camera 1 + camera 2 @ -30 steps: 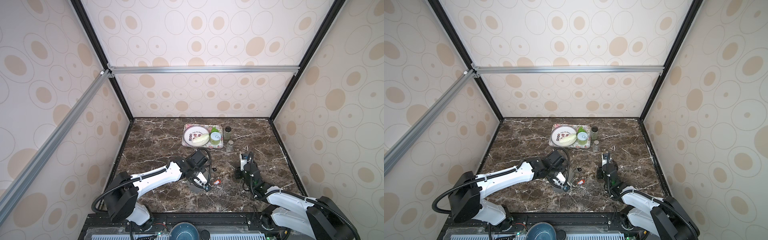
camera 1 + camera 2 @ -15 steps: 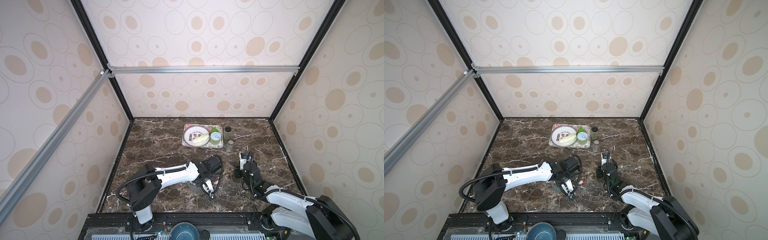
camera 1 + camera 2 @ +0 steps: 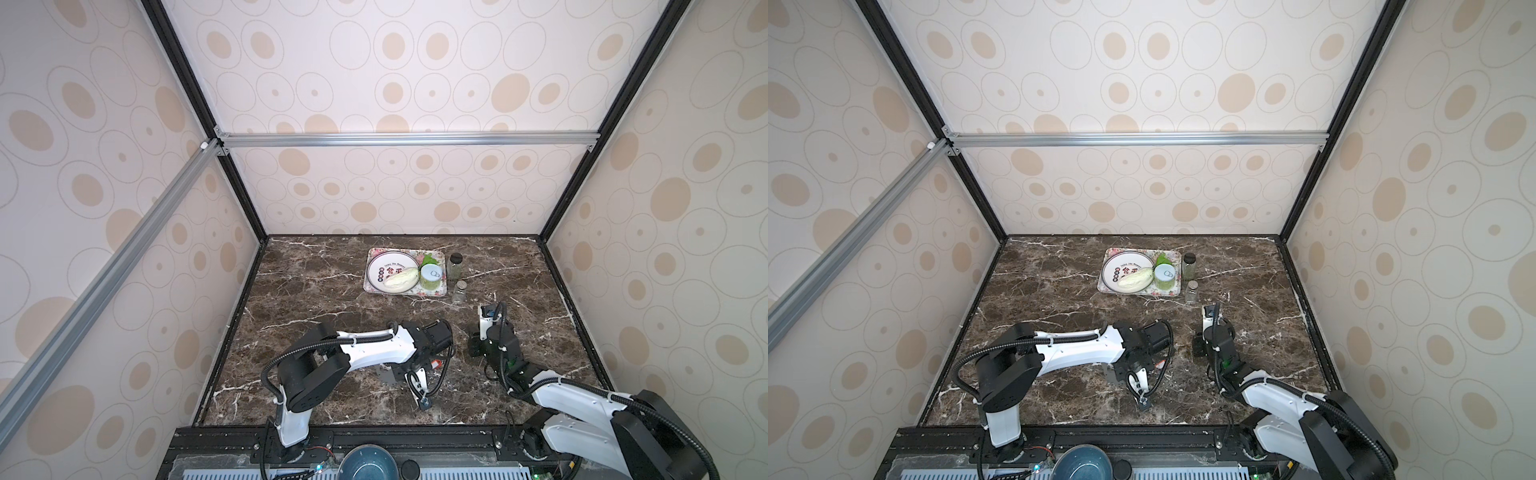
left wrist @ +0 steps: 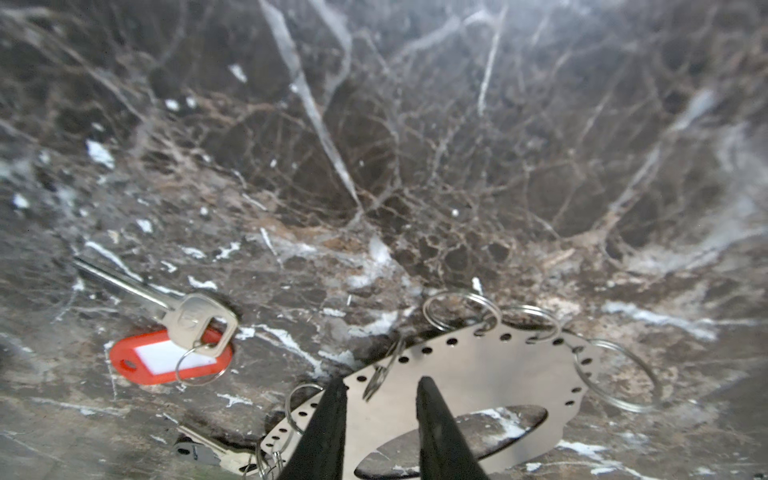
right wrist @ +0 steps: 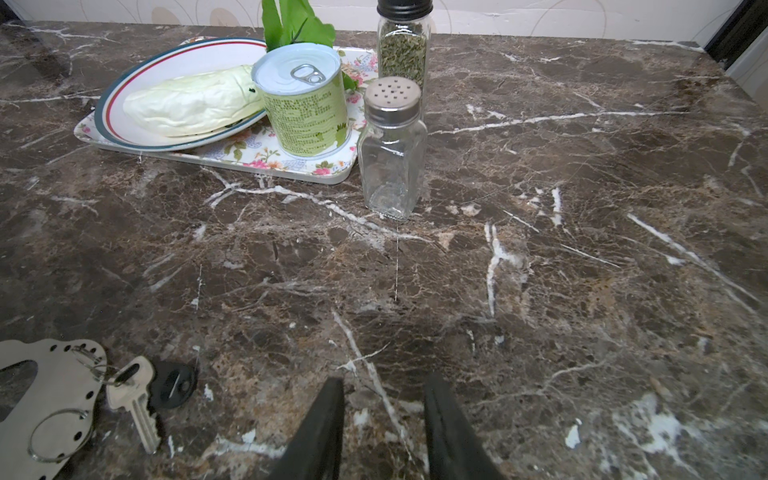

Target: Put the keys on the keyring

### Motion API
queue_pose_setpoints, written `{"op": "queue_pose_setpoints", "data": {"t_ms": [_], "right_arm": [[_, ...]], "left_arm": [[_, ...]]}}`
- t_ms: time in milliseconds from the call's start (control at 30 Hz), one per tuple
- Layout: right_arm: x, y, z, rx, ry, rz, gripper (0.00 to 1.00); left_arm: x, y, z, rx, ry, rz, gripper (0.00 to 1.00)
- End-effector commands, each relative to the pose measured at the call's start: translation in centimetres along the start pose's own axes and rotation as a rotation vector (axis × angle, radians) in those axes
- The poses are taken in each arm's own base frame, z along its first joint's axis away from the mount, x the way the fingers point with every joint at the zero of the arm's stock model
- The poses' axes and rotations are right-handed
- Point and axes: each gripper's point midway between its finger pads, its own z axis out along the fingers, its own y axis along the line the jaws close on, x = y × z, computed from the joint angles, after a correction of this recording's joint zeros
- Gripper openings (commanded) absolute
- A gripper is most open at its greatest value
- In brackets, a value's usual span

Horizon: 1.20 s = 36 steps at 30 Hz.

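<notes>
The left pincer [image 4: 380,382], newly swung over, is narrowing astride the keyring [image 4: 490,374], probably to steady it; whether it is gripping, I cannot tell. The right pincer [image 5: 382,386] is waiting, narrowly parted, empty.

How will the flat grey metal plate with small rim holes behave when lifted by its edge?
The thin grey metal plate probably stays stiff. Its smooth shiny face may slip in a grip. The loose wire rings on its rim would likely swing.

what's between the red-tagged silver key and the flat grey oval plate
Just bare brown marble tabletop; the left wrist view shows red-tagged key and grey plate apart.
</notes>
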Motion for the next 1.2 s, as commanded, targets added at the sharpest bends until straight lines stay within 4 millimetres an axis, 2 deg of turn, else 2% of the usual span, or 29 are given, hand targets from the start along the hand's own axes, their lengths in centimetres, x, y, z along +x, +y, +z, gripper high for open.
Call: {"op": "queue_pose_setpoints", "data": {"t_ms": [0,333,633,867,1067,1167], "right_arm": [[-1.0,0.2,0.2,-0.006,-0.017,0.005,0.34],[-1.0,0.2,0.2,-0.007,-0.013,0.002,0.34],[-1.0,0.3,0.3,-0.008,-0.012,0.002,0.34],[-0.9,0.2,0.3,-0.006,-0.010,0.002,0.34],[-0.9,0.3,0.2,-0.007,-0.011,0.001,0.34],[-0.9,0.2,0.2,-0.007,-0.011,0.002,0.34]], "left_arm": [[-0.6,-0.2,-0.4,0.024,-0.013,0.057,0.25],[-0.4,-0.3,-0.1,0.026,0.002,0.067,0.13],[-0.7,-0.7,0.2,0.047,-0.017,0.064,0.12],[-0.8,-0.9,0.3,0.058,-0.020,0.060,0.00],[-0.8,-0.7,-0.1,0.043,-0.027,0.036,0.00],[-1.1,0.2,-1.1,-0.017,-0.063,-0.008,0.00]]}}
